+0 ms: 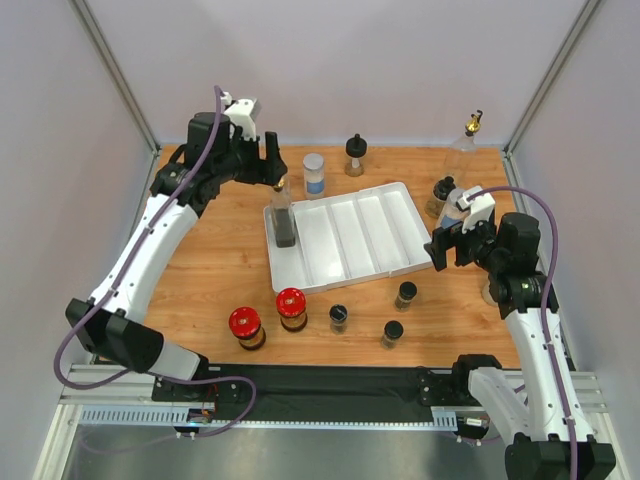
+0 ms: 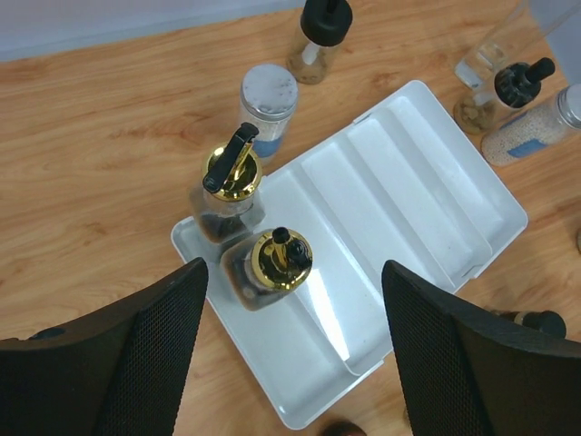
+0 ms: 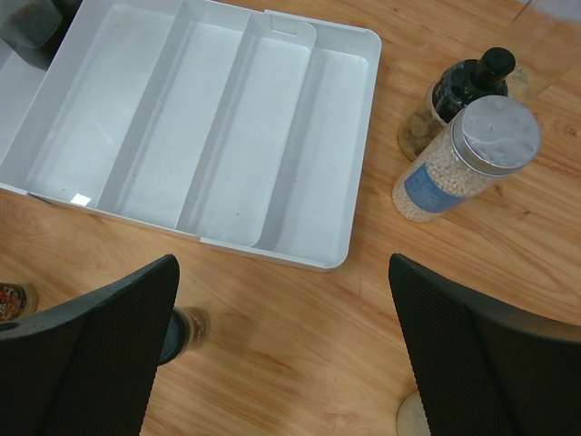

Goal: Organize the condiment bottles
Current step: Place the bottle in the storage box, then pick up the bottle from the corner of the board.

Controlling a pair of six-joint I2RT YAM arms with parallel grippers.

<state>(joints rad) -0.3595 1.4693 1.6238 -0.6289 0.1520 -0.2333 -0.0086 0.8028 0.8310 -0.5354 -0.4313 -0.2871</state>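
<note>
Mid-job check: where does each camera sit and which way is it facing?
Top external: above, behind the bases, looking down on the table; left arm, right arm show.
Left wrist: looking down at the tray end holding two gold-spouted bottles; its fingers show below.
Right wrist: looking down at the tray's other end and a silver-lidded jar; its fingers show.
Shared: both wrist views show the tray and that jar.

Quick count: two red-lidded jars (image 1: 245, 325), three small black-capped jars (image 1: 339, 317), three gold-spouted bottles (image 2: 232, 173), two silver-lidded jars (image 1: 314, 173), two black-topped bottles (image 1: 355, 155), one tray (image 1: 350, 235).
</note>
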